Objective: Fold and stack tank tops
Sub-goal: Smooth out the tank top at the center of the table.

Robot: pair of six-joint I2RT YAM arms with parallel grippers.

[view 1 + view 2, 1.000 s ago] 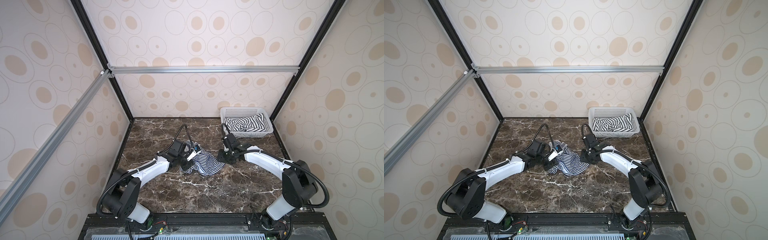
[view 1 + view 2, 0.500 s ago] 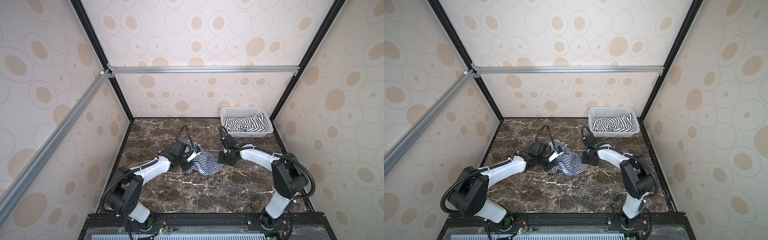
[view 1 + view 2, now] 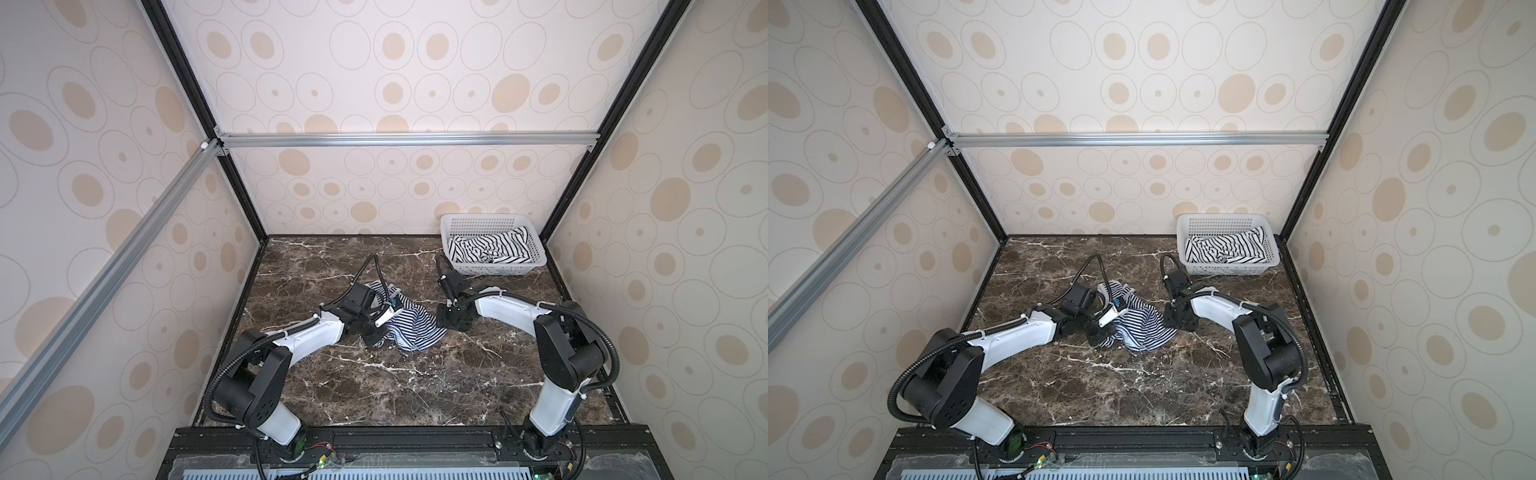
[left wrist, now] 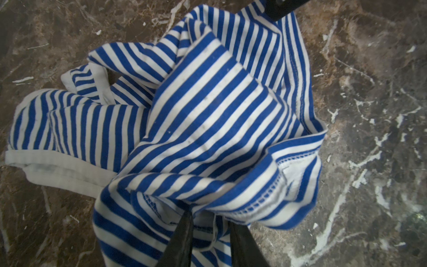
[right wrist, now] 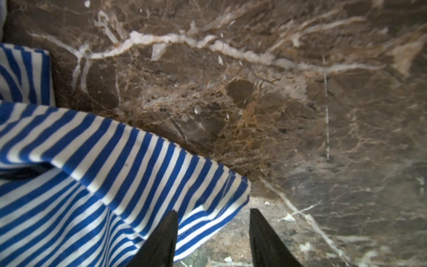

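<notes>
Right wrist view shows the right gripper [image 5: 212, 210] parted above the marble table [image 5: 277, 104], the crumpled blue-striped tank top [image 5: 104, 173] lying there with its hem corner between the fingers, while the left gripper [image 4: 210, 219] straddles a fold at the opposite side, pinch unclear.

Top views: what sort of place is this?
Probably a purpose-built robot test booth, not a home. Patterned wall panels on a metal frame box in a marble-look tabletop, the left arm and right arm mount at its front edge, and a white basket holds a striped tank top.
</notes>
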